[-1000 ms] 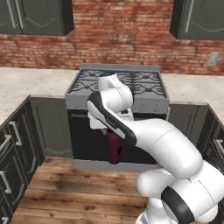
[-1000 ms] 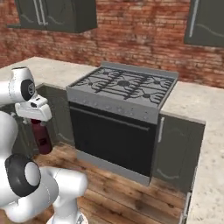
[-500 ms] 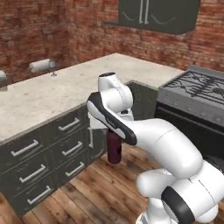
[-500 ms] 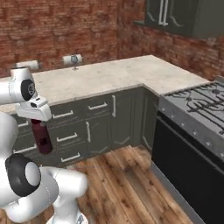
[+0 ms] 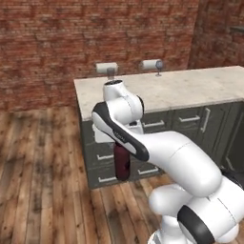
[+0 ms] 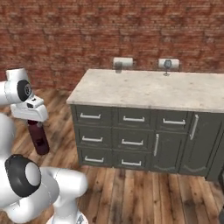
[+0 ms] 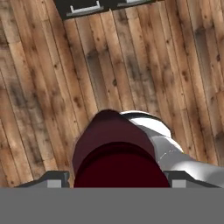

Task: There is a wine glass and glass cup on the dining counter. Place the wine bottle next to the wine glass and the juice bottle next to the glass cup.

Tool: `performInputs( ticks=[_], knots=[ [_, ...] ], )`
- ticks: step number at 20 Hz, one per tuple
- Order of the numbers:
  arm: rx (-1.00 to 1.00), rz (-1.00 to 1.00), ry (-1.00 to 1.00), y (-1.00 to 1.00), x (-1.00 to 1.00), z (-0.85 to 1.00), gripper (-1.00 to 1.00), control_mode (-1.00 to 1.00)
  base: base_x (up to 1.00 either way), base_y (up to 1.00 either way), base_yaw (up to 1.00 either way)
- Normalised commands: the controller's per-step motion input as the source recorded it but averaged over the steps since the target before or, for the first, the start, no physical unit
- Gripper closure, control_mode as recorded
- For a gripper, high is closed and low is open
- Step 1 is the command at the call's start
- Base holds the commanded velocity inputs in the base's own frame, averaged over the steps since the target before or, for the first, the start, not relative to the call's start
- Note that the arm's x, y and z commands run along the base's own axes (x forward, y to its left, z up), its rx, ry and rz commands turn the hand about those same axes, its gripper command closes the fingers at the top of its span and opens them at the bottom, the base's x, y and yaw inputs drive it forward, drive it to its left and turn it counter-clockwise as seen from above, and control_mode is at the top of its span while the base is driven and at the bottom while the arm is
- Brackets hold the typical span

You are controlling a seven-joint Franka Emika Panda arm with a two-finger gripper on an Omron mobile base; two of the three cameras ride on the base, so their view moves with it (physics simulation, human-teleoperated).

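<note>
Under the claw (image 5: 122, 145), the juice bottle (image 5: 122, 163) hangs upright, cap up.

Rendered home kitchen. Red brick wall (image 6: 65, 35) runs across the back. A run of dark grey base cabinets (image 6: 131, 140) with drawers and metal bar handles (image 6: 133, 119) stands under a beige speckled stone top, the table (image 6: 148, 89). Two small items sit at its far edge by the wall, too small to identify. Wood plank floor (image 7: 144, 57) throughout, also seen from above beside drawer fronts.
</note>
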Motion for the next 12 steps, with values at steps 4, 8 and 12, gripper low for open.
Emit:
performInputs(
  ticks=[4, 8, 12],
  knots=[
    [0.0, 0.0, 0.0, 0.0, 0.0, 0.0, 1.0, 1.0, 0.36, 0.36, 0.22],
    [0.0, 0.0, 0.0, 0.0, 0.0, 0.0, 1.0, 1.0, 0.4, 0.44, 0.06],
    [0.0, 0.0, 0.0, 0.0, 0.0, 0.0, 1.0, 1.0, 0.52, 0.45, 0.0]
  ],
)
